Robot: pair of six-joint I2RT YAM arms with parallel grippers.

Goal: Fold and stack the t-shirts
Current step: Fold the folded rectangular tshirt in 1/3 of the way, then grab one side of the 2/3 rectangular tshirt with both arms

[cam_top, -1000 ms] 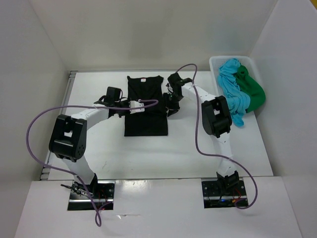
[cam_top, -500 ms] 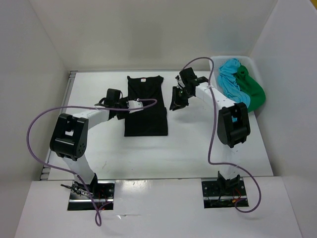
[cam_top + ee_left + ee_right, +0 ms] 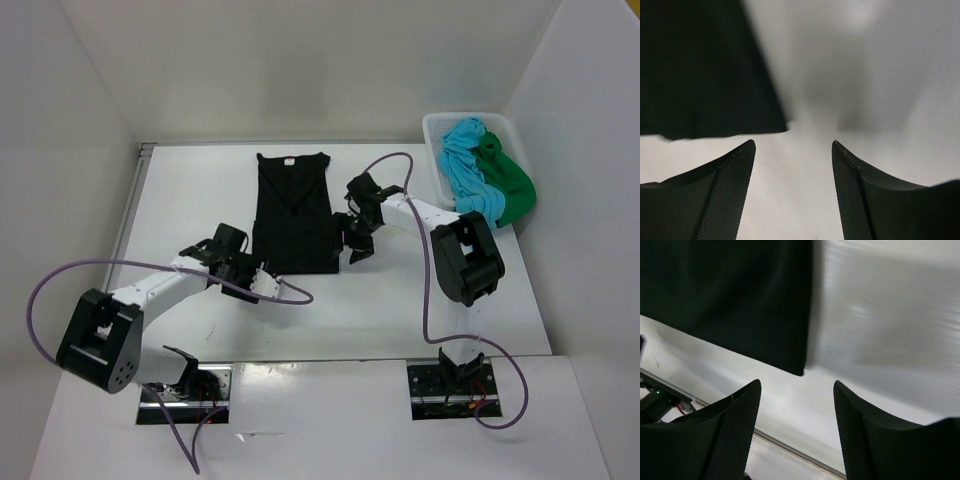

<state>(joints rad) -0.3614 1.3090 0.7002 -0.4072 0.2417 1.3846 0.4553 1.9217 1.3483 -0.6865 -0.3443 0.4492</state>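
Observation:
The black t-shirt [image 3: 293, 215] lies flat on the table, its sides folded in to a long narrow shape with the collar at the far end. My left gripper [image 3: 256, 280] sits just off its near left corner, open and empty; in the left wrist view that gripper [image 3: 792, 150] faces the black t-shirt's corner [image 3: 705, 75] over bare table. My right gripper [image 3: 355, 252] hovers beside the near right corner, also open and empty; the right wrist view shows this gripper [image 3: 797, 390] with the black hem [image 3: 740, 295] ahead. The turquoise t-shirt [image 3: 468, 170] and the green t-shirt [image 3: 512, 188] lie bunched in the basket.
A white mesh basket [image 3: 433, 128] stands at the far right corner, with cloth hanging over its near rim. White walls enclose the table on three sides. Purple cables loop from both arms. The table's front edge [image 3: 790, 445] shows in the right wrist view.
The left gripper has left the shirt's left side, drawn back to its near left corner and opened. The right gripper swung out, then came down beside the near right corner and opened.

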